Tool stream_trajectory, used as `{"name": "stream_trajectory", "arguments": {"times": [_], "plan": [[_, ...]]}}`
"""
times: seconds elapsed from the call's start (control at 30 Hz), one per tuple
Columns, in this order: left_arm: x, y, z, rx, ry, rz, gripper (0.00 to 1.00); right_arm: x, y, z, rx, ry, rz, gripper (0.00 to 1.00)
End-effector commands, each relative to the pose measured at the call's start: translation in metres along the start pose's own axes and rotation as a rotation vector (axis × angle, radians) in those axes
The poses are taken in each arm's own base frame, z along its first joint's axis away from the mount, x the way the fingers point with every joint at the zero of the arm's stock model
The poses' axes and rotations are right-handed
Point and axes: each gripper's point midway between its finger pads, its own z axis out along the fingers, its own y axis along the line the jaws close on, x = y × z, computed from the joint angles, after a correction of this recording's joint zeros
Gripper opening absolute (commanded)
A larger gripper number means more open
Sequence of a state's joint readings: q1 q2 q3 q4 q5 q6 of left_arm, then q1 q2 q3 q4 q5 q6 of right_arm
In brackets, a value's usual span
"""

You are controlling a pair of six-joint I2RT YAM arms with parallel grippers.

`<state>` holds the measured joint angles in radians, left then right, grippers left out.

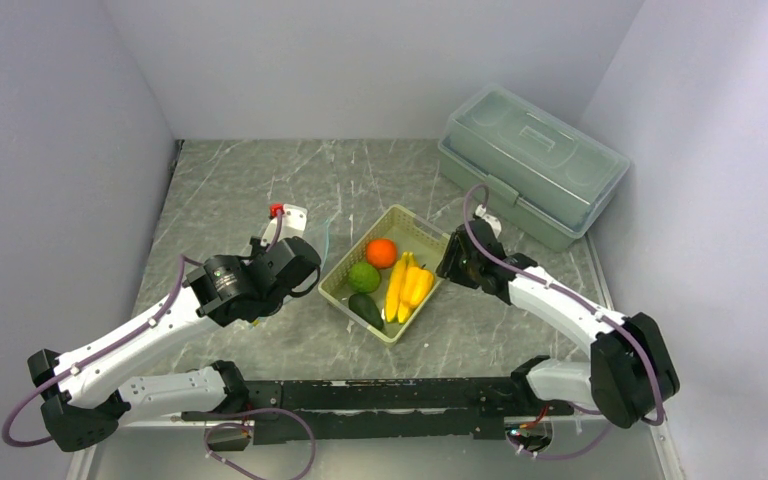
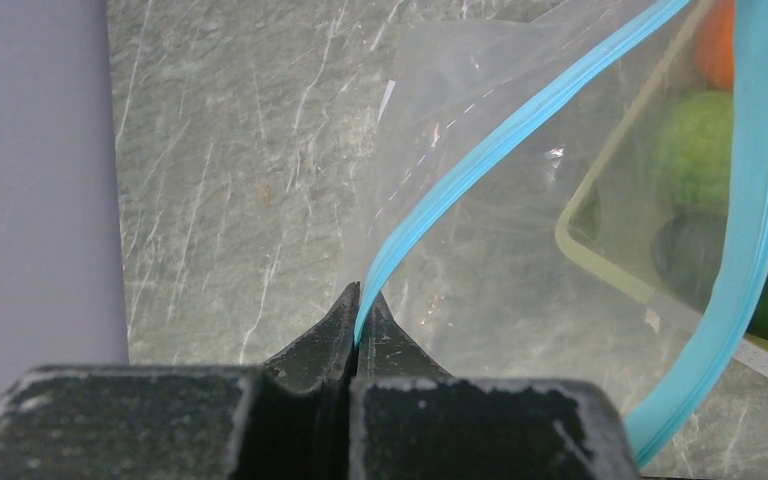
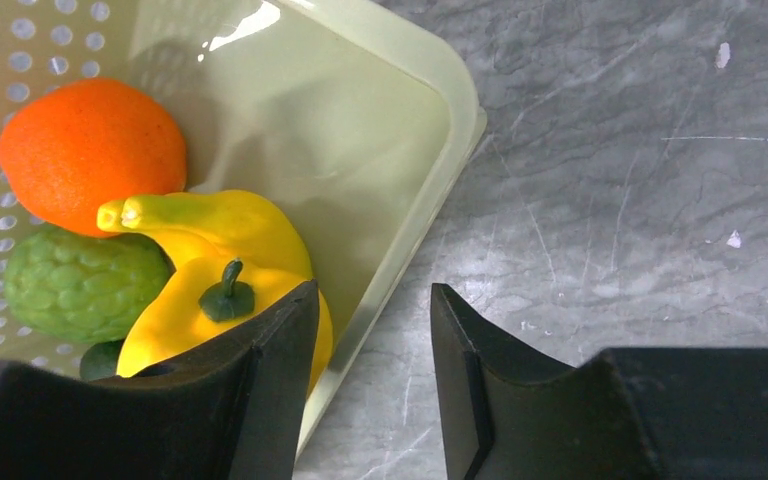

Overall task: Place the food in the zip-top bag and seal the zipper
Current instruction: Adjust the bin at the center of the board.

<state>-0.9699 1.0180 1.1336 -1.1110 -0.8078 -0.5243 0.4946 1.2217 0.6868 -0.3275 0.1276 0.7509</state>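
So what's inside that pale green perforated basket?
An orange ball, a bumpy green fruit, yellow bananas, a yellow-orange pepper and a dark green avocado. Anything beneath them on the pale green basket floor is covered.

No text, label, brand or number can be read anywhere; a pale strip on the zip-top bag (image 2: pixel 500 230) is too blurred.
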Motion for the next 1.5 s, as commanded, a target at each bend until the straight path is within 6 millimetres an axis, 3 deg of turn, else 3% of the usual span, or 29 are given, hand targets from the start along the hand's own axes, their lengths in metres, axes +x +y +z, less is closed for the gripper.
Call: {"name": "stream_trajectory", "arguments": {"times": [0.0, 0.37, 0.63, 0.87, 1.2, 1.47], "plan": [[-0.01, 0.002, -0.004, 0.011, -0.03, -0.034, 0.02, -0.025, 0.012, 0.001, -0.006, -0.084, 0.024, 0.47], [-0.01, 0.003, -0.005, 0.01, -0.034, -0.039, 0.02, -0.034, 0.015, 0.003, 0.014, -0.095, -0.023, 0.19], [-0.01, 0.003, -0.006, 0.013, -0.036, -0.041, 0.03, -0.053, 0.019, 0.004, 0.048, -0.09, -0.182, 0.01], [-0.01, 0.003, -0.005, 0.012, -0.034, -0.039, 0.02, -0.083, 0.02, 0.005, 0.069, -0.111, -0.252, 0.0], [-0.009, -0.002, -0.003, 0.022, -0.028, -0.028, 0.02, -0.116, 0.004, 0.023, 0.082, -0.067, -0.375, 0.0], [-0.009, -0.007, -0.001, 0.031, -0.021, -0.02, 0.02, -0.122, -0.011, 0.043, 0.098, -0.015, -0.428, 0.0]]}}
